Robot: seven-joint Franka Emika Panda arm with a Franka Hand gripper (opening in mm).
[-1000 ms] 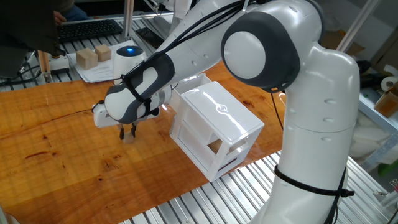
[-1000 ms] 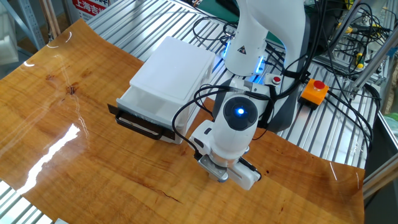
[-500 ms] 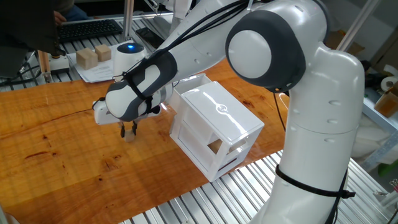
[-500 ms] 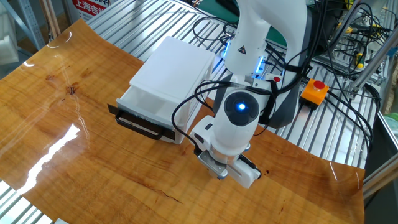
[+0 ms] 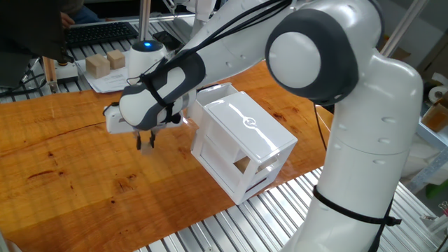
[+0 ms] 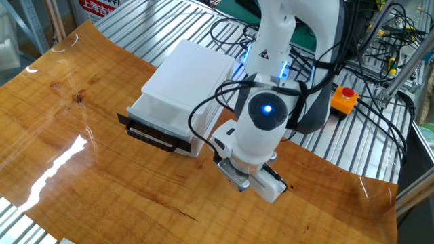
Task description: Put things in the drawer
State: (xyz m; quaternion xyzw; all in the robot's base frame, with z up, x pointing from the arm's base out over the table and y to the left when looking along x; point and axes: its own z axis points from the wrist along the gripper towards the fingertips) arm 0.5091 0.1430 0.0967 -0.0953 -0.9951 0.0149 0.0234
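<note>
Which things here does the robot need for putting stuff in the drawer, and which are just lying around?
For the job:
- white plastic drawer with a black handle, in the glossy white boxy cabinet
- the robot's hand, above the table; it holds a small pale object

Just lying about:
- two pale wooden blocks
- black keyboard
- orange box with a red button

A glossy wooden tabletop is laid over a ribbed metal bench. Behind it, a black keyboard and 2 pale wooden blocks are seen. Tangled cables and an orange box with a red button are set alongside.
</note>
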